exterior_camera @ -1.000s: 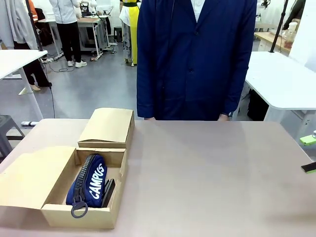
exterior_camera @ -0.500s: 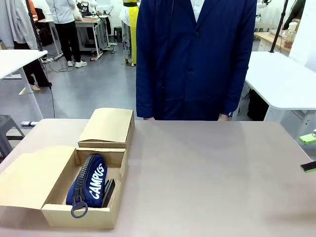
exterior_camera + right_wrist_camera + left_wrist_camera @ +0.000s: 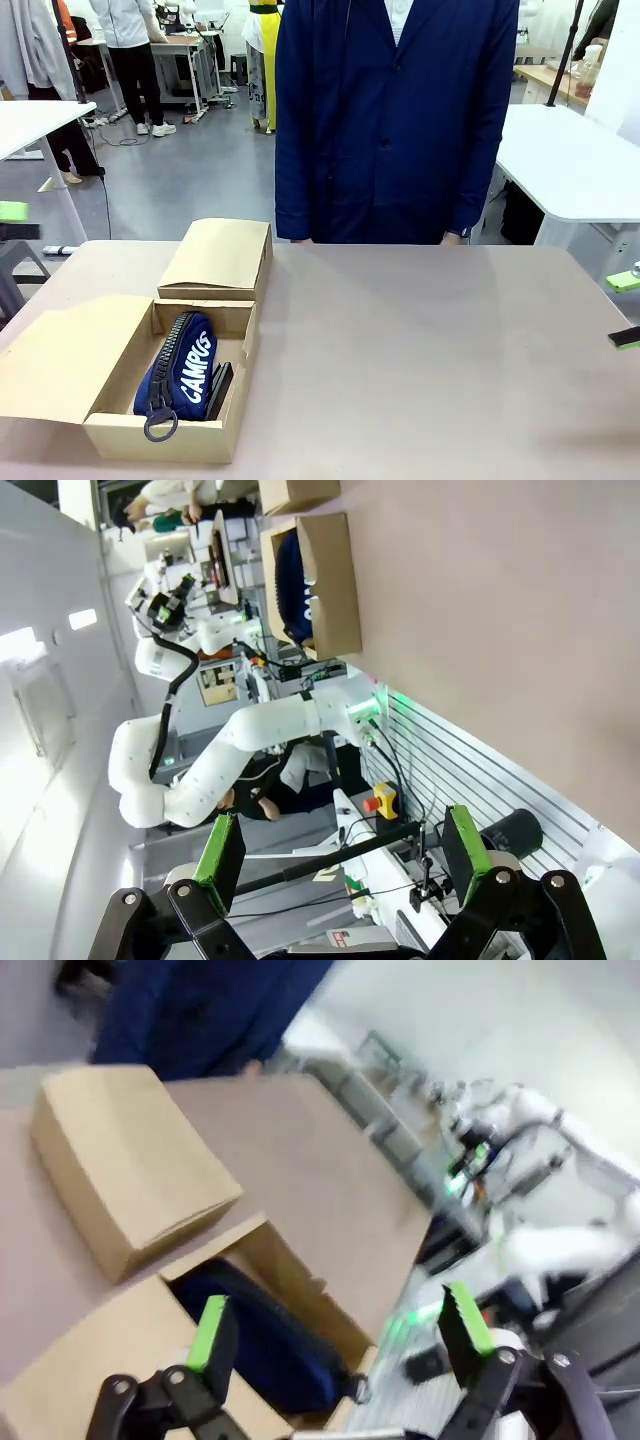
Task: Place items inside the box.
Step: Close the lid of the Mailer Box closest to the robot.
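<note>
The open brown box [image 3: 232,380] sits at the table's front left with its flap lid [image 3: 60,360] folded out to the left. Inside lies the navy "CAMPUS" pencil case [image 3: 182,372], with a black item [image 3: 220,390] wedged beside it against the right wall. My left gripper [image 3: 12,222] peeks in at the left edge, high above the table. In its wrist view the left gripper [image 3: 335,1325] is open above the box [image 3: 300,1270] and the pencil case [image 3: 255,1335]. My right gripper [image 3: 626,311] is open at the far right edge, holding nothing [image 3: 340,855].
A second, closed cardboard box [image 3: 220,258] stands just behind the open one. A person in a dark blue coat [image 3: 395,120] stands at the far edge. White tables flank the scene. The table surface [image 3: 420,360] right of the boxes is bare.
My left gripper's fingers have come into the front view at the left edge. The right gripper, the boxes and the person have barely moved.
</note>
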Tool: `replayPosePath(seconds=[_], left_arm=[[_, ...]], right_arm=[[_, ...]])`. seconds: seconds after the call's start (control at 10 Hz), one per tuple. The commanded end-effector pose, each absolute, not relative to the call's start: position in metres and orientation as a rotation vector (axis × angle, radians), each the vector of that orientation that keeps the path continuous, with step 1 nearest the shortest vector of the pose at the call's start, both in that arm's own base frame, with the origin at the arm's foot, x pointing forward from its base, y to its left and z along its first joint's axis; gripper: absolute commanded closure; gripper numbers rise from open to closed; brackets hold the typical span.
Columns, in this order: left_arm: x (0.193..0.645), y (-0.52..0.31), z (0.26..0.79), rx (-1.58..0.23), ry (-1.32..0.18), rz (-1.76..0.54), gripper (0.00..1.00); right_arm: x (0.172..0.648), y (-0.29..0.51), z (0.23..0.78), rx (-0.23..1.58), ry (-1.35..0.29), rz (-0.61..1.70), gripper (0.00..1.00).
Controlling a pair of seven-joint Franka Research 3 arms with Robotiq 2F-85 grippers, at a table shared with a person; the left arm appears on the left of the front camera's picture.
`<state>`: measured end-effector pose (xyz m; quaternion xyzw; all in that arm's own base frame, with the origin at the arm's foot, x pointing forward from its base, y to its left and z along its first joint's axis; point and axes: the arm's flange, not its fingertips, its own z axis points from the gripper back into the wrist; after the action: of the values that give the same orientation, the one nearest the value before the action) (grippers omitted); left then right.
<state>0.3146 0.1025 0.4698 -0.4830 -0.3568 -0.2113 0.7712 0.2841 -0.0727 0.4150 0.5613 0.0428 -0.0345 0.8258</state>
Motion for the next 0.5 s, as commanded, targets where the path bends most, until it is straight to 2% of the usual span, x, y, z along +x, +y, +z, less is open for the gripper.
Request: replayPosePath(seconds=[0.0, 0.2, 0.4], left_arm=[[0.312, 0.080, 0.450, -0.397, -1.214, -1.189, 0.00], [0.318, 0.073, 0.438, -0.108, -1.376, -1.373, 0.00], [0.333, 0.090, 0.434, 0.061, -1.486, -1.461, 0.00]], right_arm=[[0.285, -0.071, 0.419, 1.215, 0.094, -0.089, 0.00], [0.285, -0.071, 0.419, 1.215, 0.094, -0.089, 0.00], [0.285, -0.071, 0.419, 1.215, 0.094, -0.089, 0.00]])
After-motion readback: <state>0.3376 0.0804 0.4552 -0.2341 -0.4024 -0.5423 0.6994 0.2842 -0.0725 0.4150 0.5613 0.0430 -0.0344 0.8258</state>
